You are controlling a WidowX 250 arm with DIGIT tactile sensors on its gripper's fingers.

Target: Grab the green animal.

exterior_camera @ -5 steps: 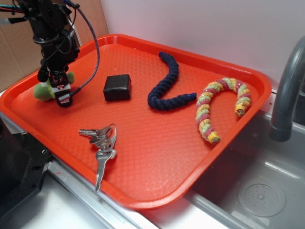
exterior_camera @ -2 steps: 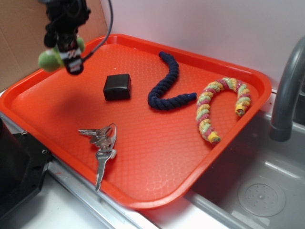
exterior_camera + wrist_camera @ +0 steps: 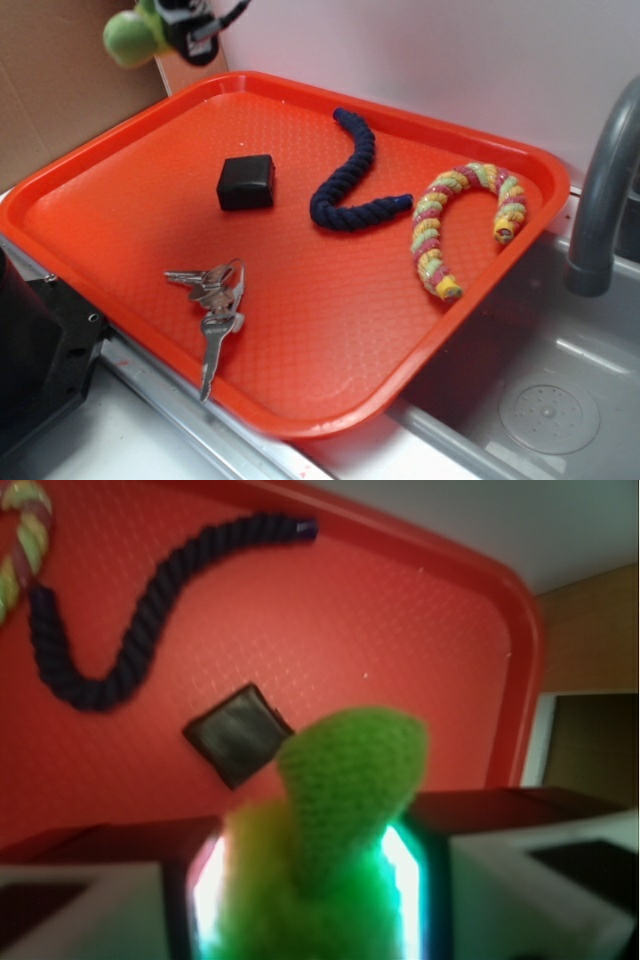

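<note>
**Gripping a soft plush high above the tray**

Holding the green animal [image 3: 132, 36] aloft at upper left, hand [image 3: 185, 22] clamped on its fuzzy middle. Looks light and squashy, unlikely to slip; best pinched across the body. Plenty of open air overhead; raised tray [image 3: 300, 425] rim, black box [image 3: 246, 182] and keys [image 3: 212, 298] well below.

A pale wall [image 3: 450, 60] is running behind the scene, with brown cardboard [image 3: 50, 100] leaning at the left. A grey faucet [image 3: 600, 190] is arching over a steel sink [image 3: 540, 400] at right.
</note>
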